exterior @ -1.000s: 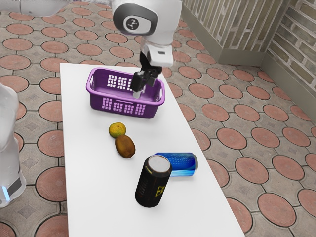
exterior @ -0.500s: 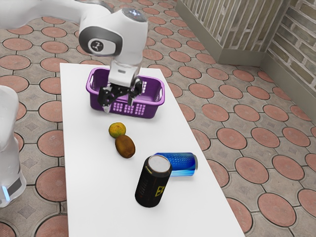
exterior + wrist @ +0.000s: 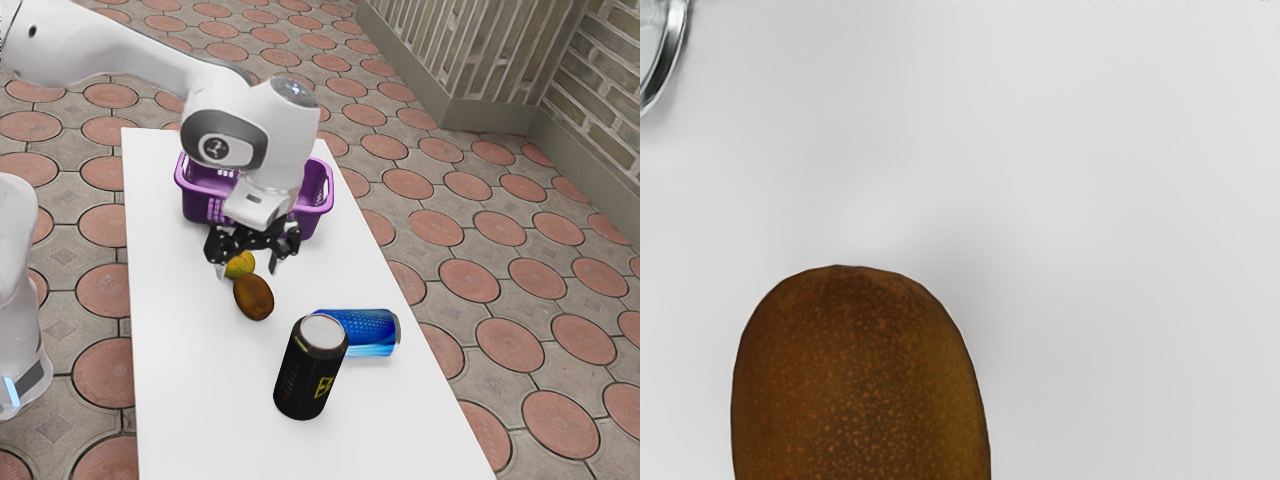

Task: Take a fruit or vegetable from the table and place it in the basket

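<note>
My gripper [image 3: 249,267] has moved from the basket [image 3: 317,215] to just above the small orange [image 3: 239,264] and kiwi [image 3: 253,298], fingers apart and empty, so grasping seems next. In the exterior view, the kiwi lies on the table [image 3: 190,400] at the orange's five o'clock.

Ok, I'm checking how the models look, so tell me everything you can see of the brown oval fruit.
The brown fruit is a smooth-outlined oval, kiwi-like, its matt-looking skin covered in fine lighter specks. It lies whole on its side on the white table, one end by the yellow-green fruit; whether they touch, I can't tell. My open fingers aren't closed on it.
</note>
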`<state>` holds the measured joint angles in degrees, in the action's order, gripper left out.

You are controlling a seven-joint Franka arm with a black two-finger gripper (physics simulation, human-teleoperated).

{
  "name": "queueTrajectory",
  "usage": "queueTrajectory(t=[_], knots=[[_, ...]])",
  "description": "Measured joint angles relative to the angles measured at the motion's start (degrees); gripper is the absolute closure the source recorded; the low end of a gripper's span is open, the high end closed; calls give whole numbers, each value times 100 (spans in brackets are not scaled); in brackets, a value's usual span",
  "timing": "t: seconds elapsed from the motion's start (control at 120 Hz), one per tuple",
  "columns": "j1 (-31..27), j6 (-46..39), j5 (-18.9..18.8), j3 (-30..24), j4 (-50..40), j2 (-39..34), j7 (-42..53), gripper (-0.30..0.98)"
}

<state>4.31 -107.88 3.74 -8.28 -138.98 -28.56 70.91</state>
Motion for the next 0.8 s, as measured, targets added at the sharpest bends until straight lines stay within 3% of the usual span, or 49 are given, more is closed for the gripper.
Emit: queueTrajectory(t=[0.8], knots=[[-31, -269, 96, 2, 123, 858, 519, 0]])
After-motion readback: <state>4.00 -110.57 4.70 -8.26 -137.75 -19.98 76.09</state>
